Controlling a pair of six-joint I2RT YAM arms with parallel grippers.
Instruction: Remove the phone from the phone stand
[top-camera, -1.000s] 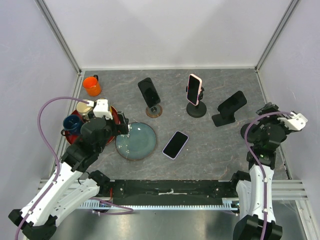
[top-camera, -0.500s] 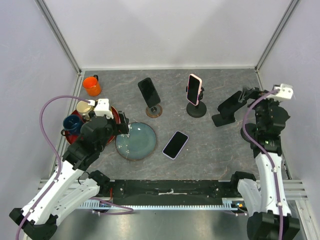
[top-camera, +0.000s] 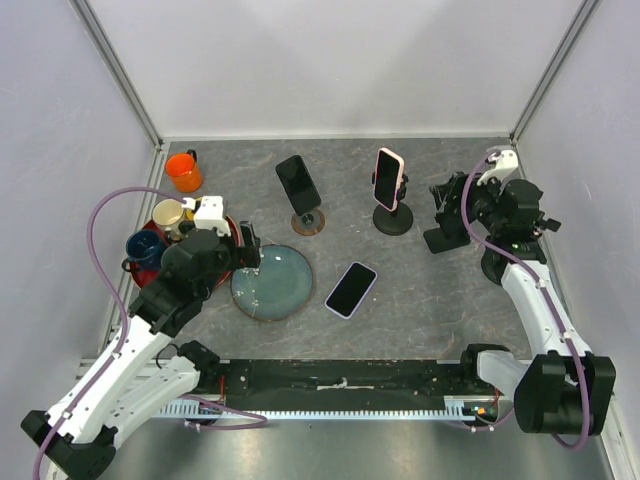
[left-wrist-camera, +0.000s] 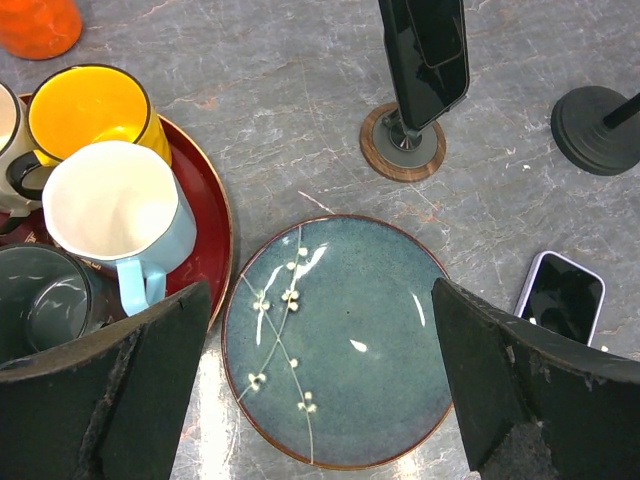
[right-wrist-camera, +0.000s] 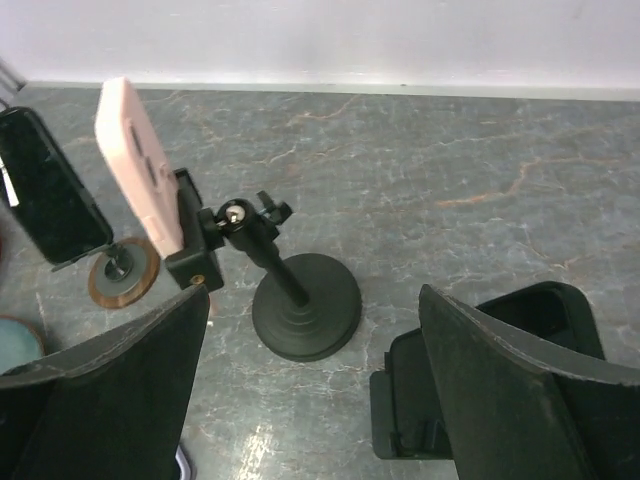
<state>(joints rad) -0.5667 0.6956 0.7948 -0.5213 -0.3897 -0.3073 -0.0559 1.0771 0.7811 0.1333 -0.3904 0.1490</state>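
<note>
A: Progress on the removal?

B: Not started, by my reading. No phone is lifted. The right gripper (top-camera: 443, 208) hangs just over the rightmost phone stand (right-wrist-camera: 400, 400), fingers spread wide with nothing between them. No contact that I can make out.

A: So that stand is the target?

B: Unlikely, since it is empty. Two others are loaded: a pink-cased phone (right-wrist-camera: 138, 165) on a round-based stand (right-wrist-camera: 305, 310), and a black phone (top-camera: 298, 183) on a stand with a wooden disc base. A third phone (top-camera: 351, 289) lies flat on the table (top-camera: 400, 270).

A: That stand itself?

B: A black stand (right-wrist-camera: 545, 310), empty and leaning back. From above it is mostly hidden under the gripper. At the wrist its base and part of its back plate show.

A: Left arm?

B: The left gripper (left-wrist-camera: 320, 330) is also wide open and empty, over the blue plate (left-wrist-camera: 340, 400), well apart from all the stands.

A: Remaining?

B: All of it: close on the phone, lift it clear, set it down.
</note>
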